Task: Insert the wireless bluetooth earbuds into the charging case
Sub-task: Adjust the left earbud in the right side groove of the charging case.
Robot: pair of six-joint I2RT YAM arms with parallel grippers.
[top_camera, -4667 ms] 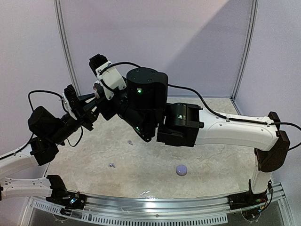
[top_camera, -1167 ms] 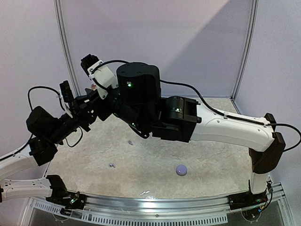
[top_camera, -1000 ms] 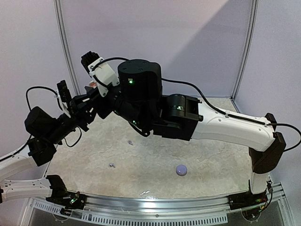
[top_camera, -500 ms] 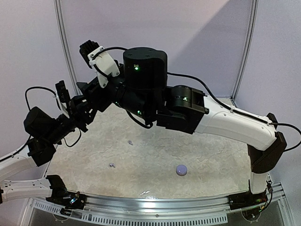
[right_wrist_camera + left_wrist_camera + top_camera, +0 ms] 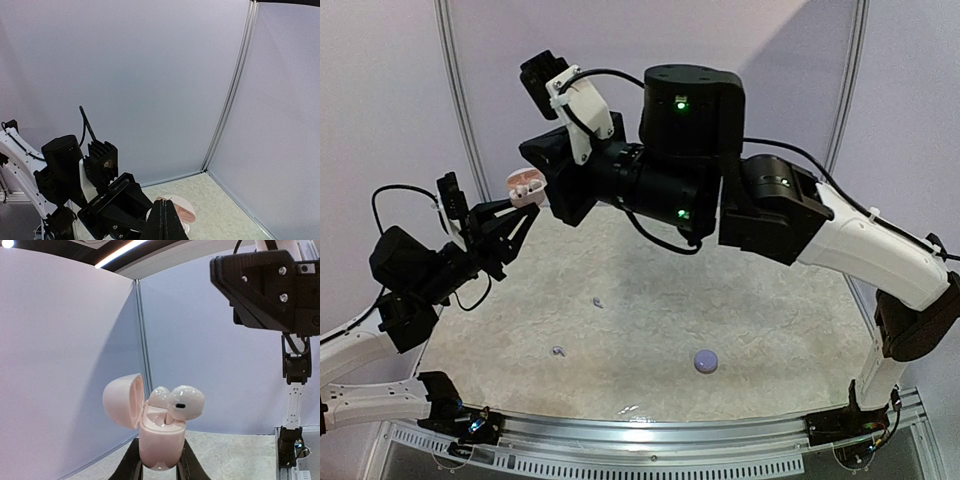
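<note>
Charging case [image 5: 159,442] is held in the air above the far-left part of the bench [image 5: 770,330], not resting on it. The left fingers [image 5: 131,467] pinch its lower body from both sides, and it stands roughly upright. Its lid is swung open to the back. The earbuds [image 5: 186,402] both show at the mouth of the case: one sits lower, beside the lid hinge. The other stands higher with its rounded head well above the rim, and how deep its stem goes cannot be told.

The right fingers [image 5: 157,227] are pressed together with nothing between them. They hang above the open case and are apart from it, their tips pointing toward it in the right wrist view.

On the bench, a small round lavender object [image 5: 706,361] lies near the near edge, right of the middle. Two tiny pale bits [image 5: 597,302] lie left of the middle, too small to identify.
</note>
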